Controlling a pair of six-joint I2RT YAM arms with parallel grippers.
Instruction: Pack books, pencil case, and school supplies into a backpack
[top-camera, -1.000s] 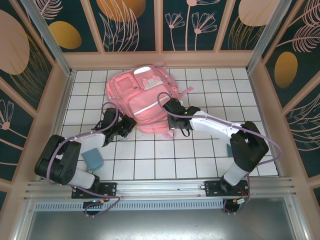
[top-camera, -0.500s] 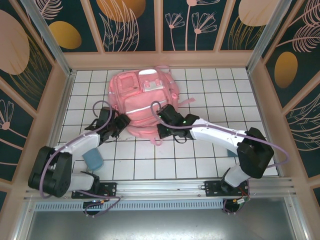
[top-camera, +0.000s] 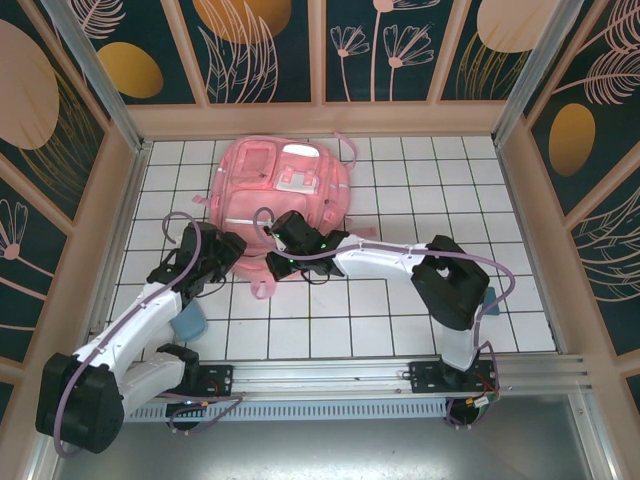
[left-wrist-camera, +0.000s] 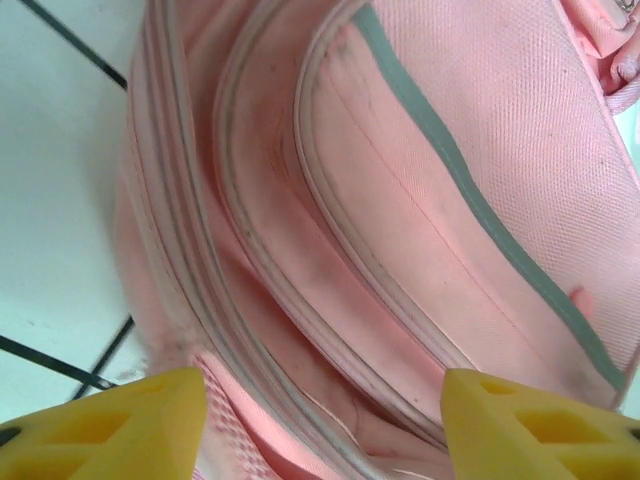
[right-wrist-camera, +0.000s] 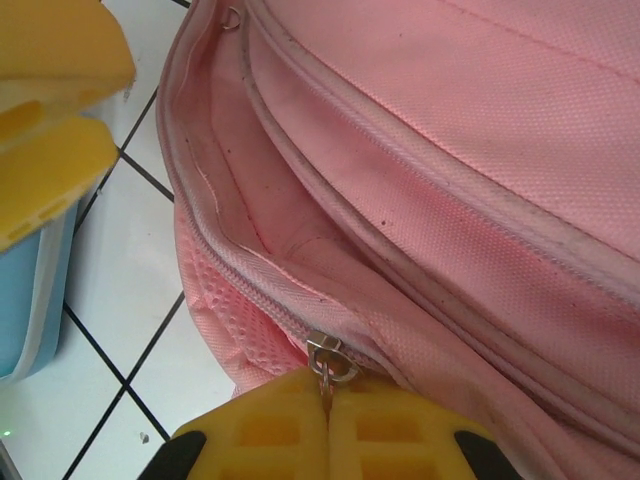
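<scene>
The pink backpack (top-camera: 285, 185) lies flat at the back middle of the tiled table. My right gripper (top-camera: 275, 256) is at its near left edge, shut on the metal zip pull (right-wrist-camera: 328, 358) of the main zip. The zip stands parted beside it, showing the pink lining (right-wrist-camera: 235, 170). My left gripper (top-camera: 232, 247) is open just left of that, with its yellow fingers (left-wrist-camera: 120, 425) spread over the backpack's seams (left-wrist-camera: 330, 250) and holding nothing. A light blue pencil case (top-camera: 188, 322) lies under the left arm. The books are out of view.
Wooden walls with dark floral panels (top-camera: 265, 45) close in the white tiled table (top-camera: 420, 190) at the back and sides. A metal rail (top-camera: 320, 375) runs along the near edge. A pink strap (top-camera: 262, 288) trails from the backpack's near edge.
My right gripper has dragged the zip pull leftward along the backpack's near edge. My left gripper has opened and let go. The backpack has turned and shifted a little left.
</scene>
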